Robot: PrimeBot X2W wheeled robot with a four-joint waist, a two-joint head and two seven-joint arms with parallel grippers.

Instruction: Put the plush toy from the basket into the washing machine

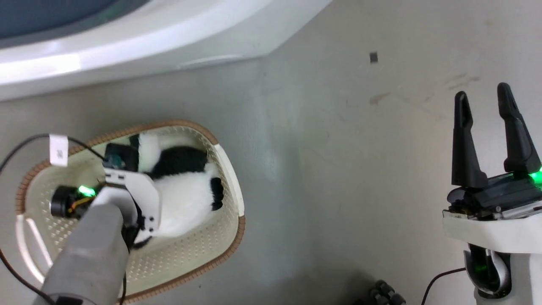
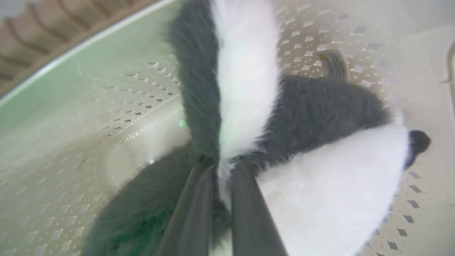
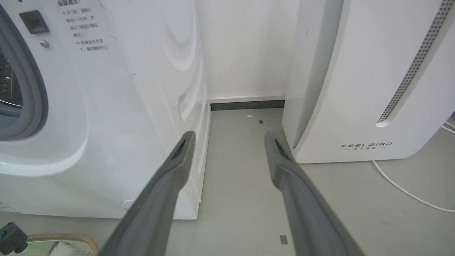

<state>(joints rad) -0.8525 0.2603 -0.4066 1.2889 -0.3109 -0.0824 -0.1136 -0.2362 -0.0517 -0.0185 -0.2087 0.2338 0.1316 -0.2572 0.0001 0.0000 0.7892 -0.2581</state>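
Two dark fingers (image 2: 193, 209) of the left end effector (image 2: 224, 165) rise close together from the bottom of the left wrist view, the gap between them narrow and pinched on a tuft of white and black fur of the plush toy (image 2: 320, 185); the toy lies inside the basket (image 2: 106, 106), its white belly to the right of the fingers and a black-and-white limb stretching away past the fingertips; a small printed tag (image 2: 334, 64) rests against the perforated wall just beside the dark fur, and I cannot tell whether it belongs to the toy or to the basket.

From the head view, the pale left forearm (image 1: 89, 254) reaches down into the basket and its wrist covers part of the toy; the basket stands on the grey floor (image 1: 338, 169), its brown woven rim near the white front of the washing machine (image 1: 127, 38); a black cable with a white tag (image 1: 58, 149) crosses the rim.

Well apart, at the lower right, the right end effector (image 1: 482, 91) hangs over bare floor, fingers spread wide and gripping nothing; its wrist view looks along the floor between the washing machine, whose grey gasket shows at the left edge, and a white slanted appliance marked FEELBIRD (image 3: 355, 89); a white cord (image 3: 401, 188) trails on the floor beside that appliance.
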